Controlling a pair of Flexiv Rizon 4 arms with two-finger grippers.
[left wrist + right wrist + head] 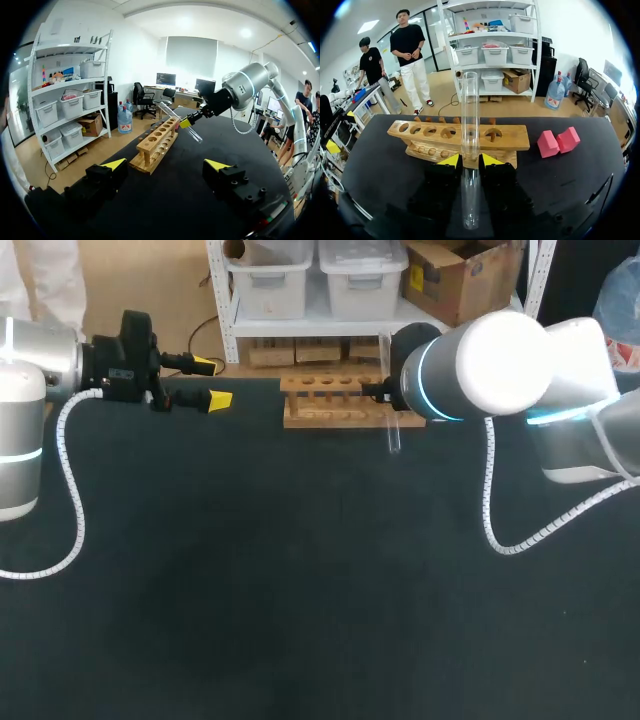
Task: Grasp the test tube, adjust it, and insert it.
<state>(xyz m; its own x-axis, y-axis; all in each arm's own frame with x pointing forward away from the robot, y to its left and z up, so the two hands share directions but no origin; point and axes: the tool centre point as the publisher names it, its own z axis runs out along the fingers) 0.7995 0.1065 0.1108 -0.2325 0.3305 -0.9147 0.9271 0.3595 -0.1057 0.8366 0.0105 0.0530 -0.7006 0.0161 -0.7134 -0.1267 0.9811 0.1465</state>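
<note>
1. Black tabletop [300,590] fills most of the head view. A wooden rack [340,405] with a row of holes in its top board stands at the upper middle of the frame.
2. The right arm [500,360] comes in from the upper right. Its right pincer [469,160] is clenched on the clear test tube [470,125], with a yellow tip pressing it from each side.
3. In the head view the test tube shows just below the rack's right end. It is held tilted off the tabletop and is not yet in any hole.
4. In the right wrist view the tube runs out ahead of the fingers, across the rack's middle holes.
5. The left pincer [212,382] hangs at the upper left of the head view. Its fingers are spread wide with nothing between them, well apart from the rack.
6. In the right wrist view, two pink blocks [558,141] lie on the tabletop near one end of the rack.
</note>
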